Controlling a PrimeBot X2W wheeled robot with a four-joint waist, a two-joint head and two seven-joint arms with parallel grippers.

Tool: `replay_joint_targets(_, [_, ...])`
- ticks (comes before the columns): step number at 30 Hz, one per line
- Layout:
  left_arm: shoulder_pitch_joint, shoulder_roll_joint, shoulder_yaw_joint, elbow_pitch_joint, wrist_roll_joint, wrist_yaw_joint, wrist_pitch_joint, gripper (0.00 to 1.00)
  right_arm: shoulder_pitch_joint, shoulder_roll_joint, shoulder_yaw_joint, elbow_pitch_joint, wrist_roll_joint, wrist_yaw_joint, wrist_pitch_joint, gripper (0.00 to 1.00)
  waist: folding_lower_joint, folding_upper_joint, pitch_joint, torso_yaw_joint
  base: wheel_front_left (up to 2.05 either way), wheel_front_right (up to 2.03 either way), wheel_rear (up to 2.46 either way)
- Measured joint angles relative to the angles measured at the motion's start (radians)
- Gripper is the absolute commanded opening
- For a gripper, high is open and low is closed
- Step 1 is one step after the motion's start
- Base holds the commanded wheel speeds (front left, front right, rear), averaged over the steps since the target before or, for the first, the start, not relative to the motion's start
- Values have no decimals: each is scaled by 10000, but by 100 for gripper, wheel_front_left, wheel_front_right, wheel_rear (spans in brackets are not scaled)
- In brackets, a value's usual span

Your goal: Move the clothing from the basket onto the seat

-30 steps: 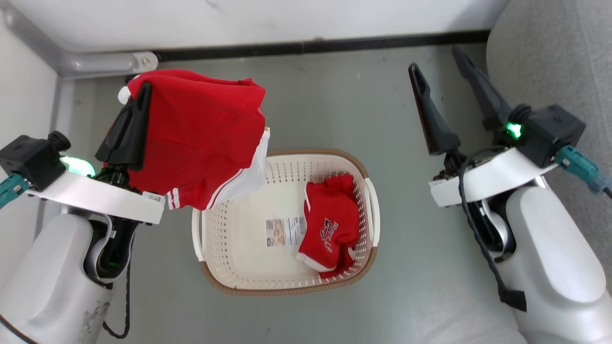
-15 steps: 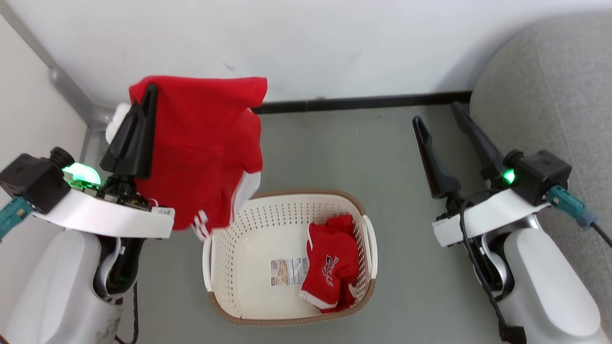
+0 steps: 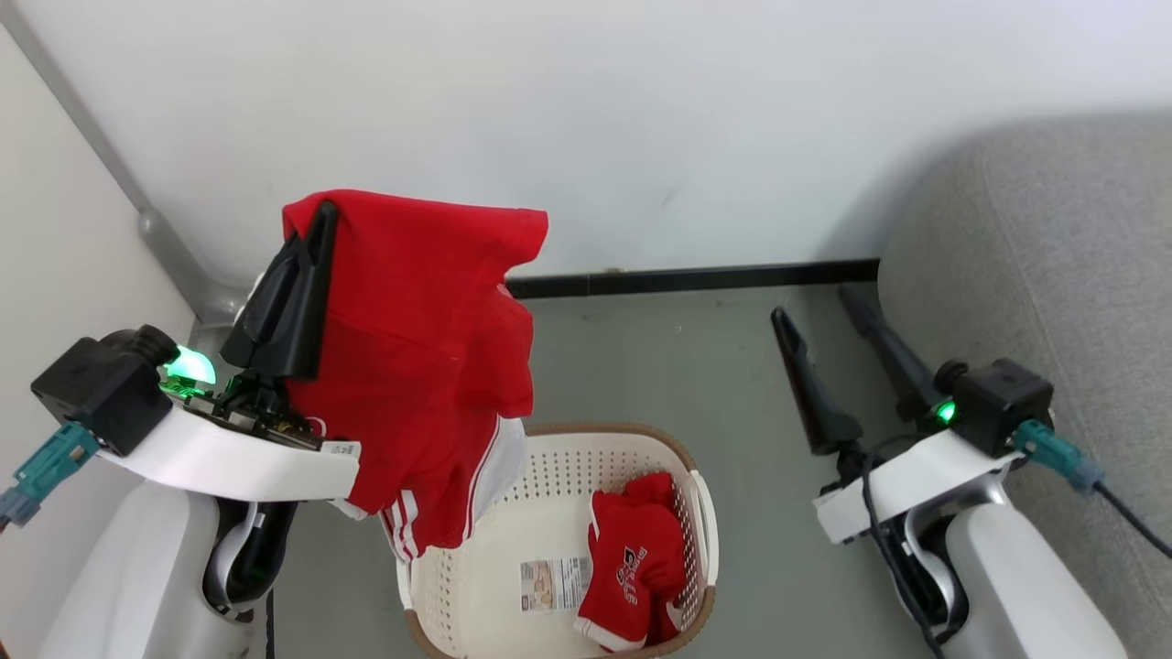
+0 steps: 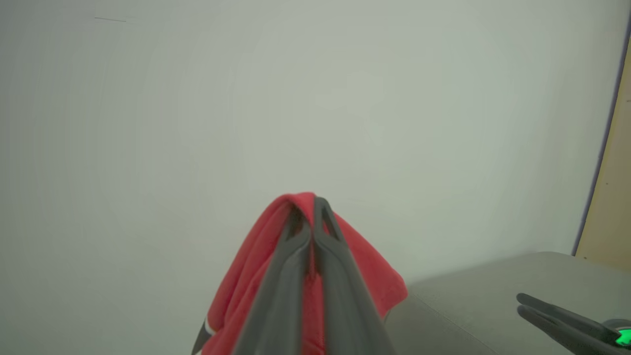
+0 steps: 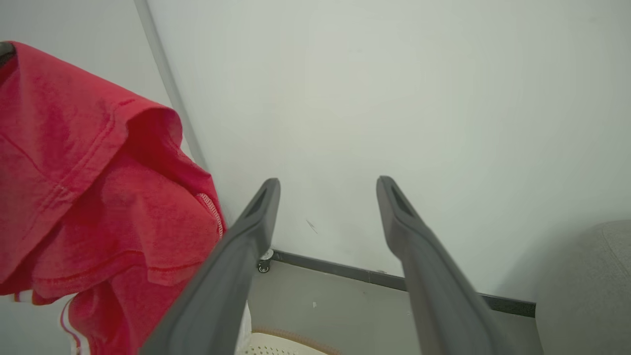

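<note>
My left gripper [image 3: 325, 212] is shut on the large red jersey [image 3: 421, 366], which hangs from its fingertips well above the floor, its white-striped hem over the left rim of the basket [image 3: 700, 522]. In the left wrist view the closed left gripper [image 4: 309, 207] pinches the red jersey [image 4: 256, 266]. A smaller red piece with a white-black logo [image 3: 632, 567] lies inside the cream basket at its right side. My right gripper [image 3: 815, 304] stands open and empty beside the grey seat [image 3: 1053, 275]. In the right wrist view, the right gripper [image 5: 328, 183] is spread, with the jersey [image 5: 88, 197] at left.
A white wall [image 3: 641, 119] with a dark baseboard [image 3: 696, 276] stands close behind. A side wall and grey corner pipe [image 3: 174, 256] are at left. Grey floor [image 3: 659, 366] lies between basket and wall. A barcode label [image 3: 552, 583] sits on the basket's bottom.
The head view has tilted up, so basket and floor slid down the picture and more wall shows. The left gripper still holds the jersey, now hanging higher above the basket. The right gripper stays open.
</note>
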Motion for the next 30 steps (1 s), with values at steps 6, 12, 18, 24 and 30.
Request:
replay_joint_targets(6, [153,-6,-205,-186,255,-2,0,0,238,10,245,79,54,0,0,100,0,0,-413,-5,0,0,0])
replay_joint_targets(12, [153,36,-616,-393,456,-2,0,0,427,10,539,79,150,0,0,100,0,0,-729,-28,0,0,0])
replay_joint_targets(18, [141,92,-1266,-612,598,-2,0,0,560,8,1346,102,362,0,2,100,0,0,-945,-76,0,0,0])
replay_joint_targets(24, [34,213,-1988,-828,782,-2,0,0,546,10,2359,105,616,0,2,100,0,0,-1057,-156,0,0,0])
replay_joint_targets(30, [-371,182,-2604,-1141,859,-2,0,0,533,0,3099,249,777,0,2,100,0,0,-1100,-207,0,0,0])
